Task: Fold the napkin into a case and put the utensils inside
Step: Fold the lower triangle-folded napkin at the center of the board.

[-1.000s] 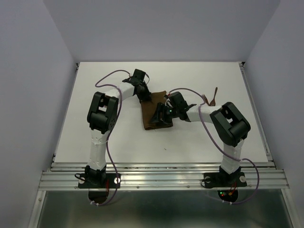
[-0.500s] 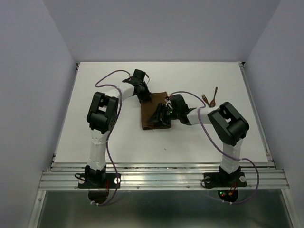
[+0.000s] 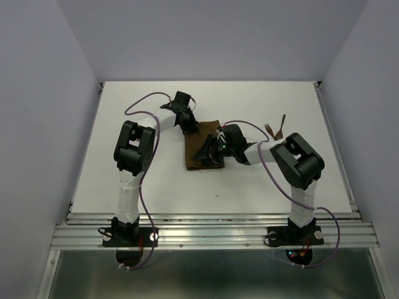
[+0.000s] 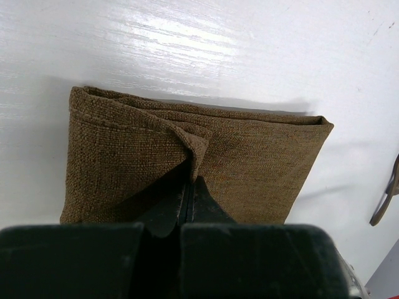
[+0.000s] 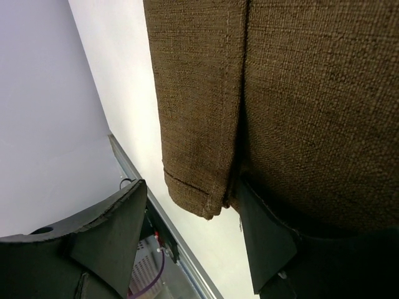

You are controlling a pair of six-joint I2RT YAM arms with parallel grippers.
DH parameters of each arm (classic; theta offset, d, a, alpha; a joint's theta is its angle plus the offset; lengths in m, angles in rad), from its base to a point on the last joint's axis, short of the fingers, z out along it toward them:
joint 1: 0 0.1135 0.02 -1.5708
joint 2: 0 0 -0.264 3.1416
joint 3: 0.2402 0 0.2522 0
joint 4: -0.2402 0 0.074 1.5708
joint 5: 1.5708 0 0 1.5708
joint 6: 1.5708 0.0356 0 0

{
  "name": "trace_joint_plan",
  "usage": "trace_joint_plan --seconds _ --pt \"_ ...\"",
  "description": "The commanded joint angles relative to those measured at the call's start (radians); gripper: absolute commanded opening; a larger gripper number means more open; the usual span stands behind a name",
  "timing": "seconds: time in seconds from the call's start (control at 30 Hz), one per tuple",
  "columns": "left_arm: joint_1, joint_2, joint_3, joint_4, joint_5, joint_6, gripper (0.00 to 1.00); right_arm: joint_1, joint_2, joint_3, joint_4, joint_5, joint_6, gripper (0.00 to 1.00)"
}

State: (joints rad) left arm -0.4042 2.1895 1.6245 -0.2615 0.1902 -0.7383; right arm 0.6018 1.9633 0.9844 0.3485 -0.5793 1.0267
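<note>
Evidently to anchor it, the left end effector (image 4: 189,187) clamps the 12 o'clock fold of the napkin (image 4: 262,149); the right end effector (image 5: 188,194) stands open.

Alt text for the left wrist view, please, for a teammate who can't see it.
The left gripper is shut on a raised fold of the brown napkin, folded on the white table. A utensil shows at the edge.
</note>
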Motion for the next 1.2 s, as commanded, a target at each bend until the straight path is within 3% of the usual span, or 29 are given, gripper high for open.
trace_joint_plan --seconds 0.0,0.43,0.63,0.83,0.9,1.03,1.17 --pt "-0.004 -0.057 -0.026 -0.022 -0.011 0.007 0.0 0.003 0.022 0.005 0.063 0.018 0.021 0.66" --pt "-0.004 -0.057 -0.035 -0.018 -0.009 0.002 0.0 0.003 0.057 0.003 0.107 0.012 0.052 0.63" --pt "-0.004 -0.059 -0.038 -0.016 -0.009 0.001 0.0 0.003 0.063 0.008 0.155 -0.004 0.067 0.48" --pt "-0.004 -0.06 -0.043 -0.013 -0.008 -0.001 0.0 0.003 0.077 0.034 0.173 -0.016 0.073 0.47" --pt "-0.004 -0.062 -0.046 -0.013 -0.008 -0.001 0.0 0.003 0.083 0.036 0.173 -0.016 0.076 0.41" --pt "-0.004 -0.063 -0.048 -0.013 -0.008 0.001 0.0 0.003 0.071 0.034 0.175 -0.011 0.076 0.17" --pt "-0.004 -0.07 -0.052 -0.013 -0.009 0.001 0.0 0.003 0.048 0.036 0.164 0.004 0.07 0.03"
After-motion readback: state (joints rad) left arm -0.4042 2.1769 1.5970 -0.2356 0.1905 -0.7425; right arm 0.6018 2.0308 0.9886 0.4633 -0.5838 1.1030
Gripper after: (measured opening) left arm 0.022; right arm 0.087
